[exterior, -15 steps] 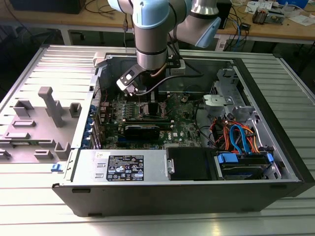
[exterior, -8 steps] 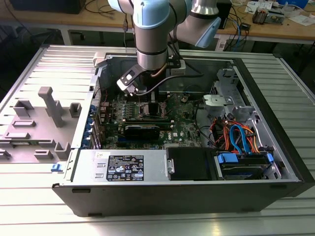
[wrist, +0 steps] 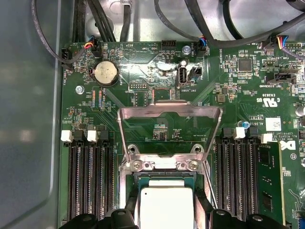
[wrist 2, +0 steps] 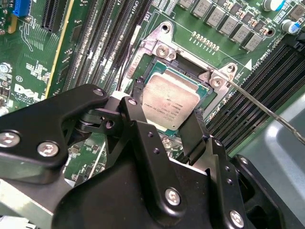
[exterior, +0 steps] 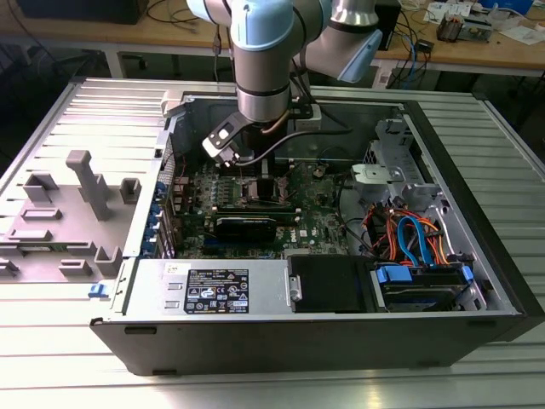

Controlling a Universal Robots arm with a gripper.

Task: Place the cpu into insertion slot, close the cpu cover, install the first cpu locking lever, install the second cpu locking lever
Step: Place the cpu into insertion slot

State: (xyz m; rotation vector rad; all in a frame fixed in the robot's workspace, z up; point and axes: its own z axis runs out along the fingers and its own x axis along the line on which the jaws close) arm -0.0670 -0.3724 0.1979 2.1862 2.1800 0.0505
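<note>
Metal, silver-grey and dull, tops the small flat square cpu [wrist 2: 171, 102], with a few faint lines of print across it and a thin teal-green rim showing along two of its edges in the second wrist view. The cpu lies within the insertion slot [wrist 2: 186, 67], a square socket whose dark frame rings the chip; whether it is fully seated cannot be told. The black two-fingered gripper [wrist 2: 167, 110] reaches down over it, its fingers [wrist 2: 190, 136] lying against two opposite edges of the chip, so that the cpu sits directly between them, pinched at its sides. In the first wrist view the cpu [wrist: 164, 207] shows pale between the same dark fingers [wrist: 204, 210]. Beyond the chip stands the cpu cover [wrist: 143, 113], a square silvery metal frame plate with a large central opening, swung up and away from the socket on its hinge edge, leaving the chip uncovered. A thin bare metal lever rod [wrist 2: 267, 112] runs out slantwise from the socket's corner, lifted off the green motherboard [wrist: 143, 71]. Long narrow black memory slots [wrist: 90, 181] flank the socket on both sides. In the exterior view the grey and pale-blue robot arm [exterior: 264, 68] dips into the open black computer case [exterior: 255, 332], with the gripper [exterior: 260, 183] low over the board.
</note>
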